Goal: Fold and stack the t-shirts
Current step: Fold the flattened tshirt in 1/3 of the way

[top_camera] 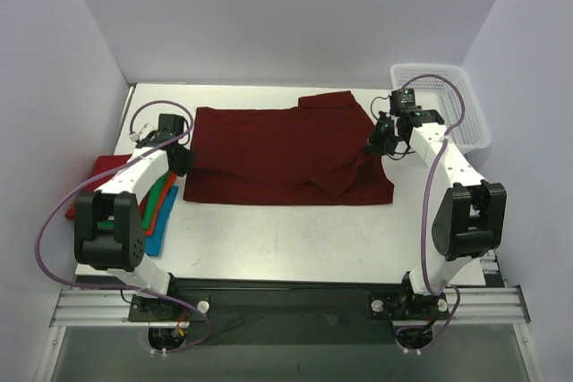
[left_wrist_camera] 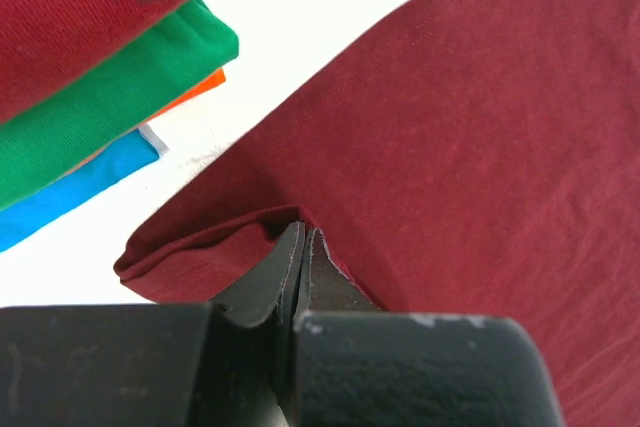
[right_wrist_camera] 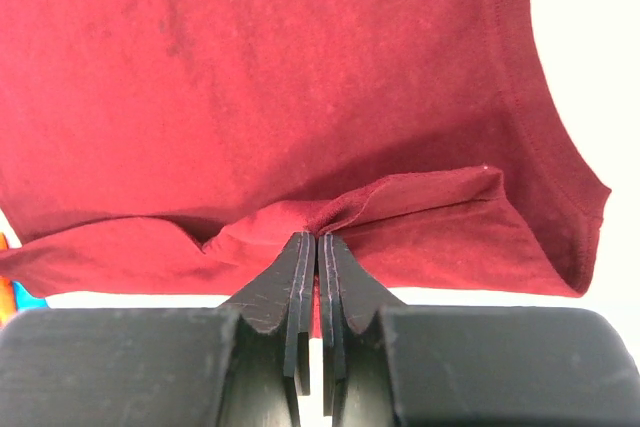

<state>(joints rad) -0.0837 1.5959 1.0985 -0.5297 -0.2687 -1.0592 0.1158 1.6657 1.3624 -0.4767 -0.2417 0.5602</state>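
1. Folded stack. A pile of folded shirts lies just left of the maroon t-shirt (top_camera: 277, 154), at the left rim of the worktop (top_camera: 286, 239). In the left wrist view the red t-shirt (left_wrist_camera: 80, 17) is uppermost, with the green t-shirt (left_wrist_camera: 110, 107), the orange t-shirt (left_wrist_camera: 195, 92) and the blue t-shirt (left_wrist_camera: 70, 192) showing beneath it in turn. A strip of bare white surface separates the pile from the maroon cloth.

2. Left pincer (left_wrist_camera: 303, 242). It sits at the left edge of the maroon t-shirt, on the side facing the pile. The jaws are pressed together with a raised fold of the maroon hem clamped between them. The cloth bunches into a small ridge at the tips.

3. Maroon t-shirt. It is spread flat across the middle of the worktop, wider than it is deep. One sleeve projects at its far right corner. Wrinkles run through its near right part.

4. Right pincer (right_wrist_camera: 316, 247). It sits at the right edge of the maroon t-shirt. The jaws are drawn tight on a doubled fold of the fabric, which is lifted slightly off the surface there.

5. Mesh basket (top_camera: 466, 109). It is white and stands to the right of the maroon t-shirt, in the far right corner, apart from the cloth.
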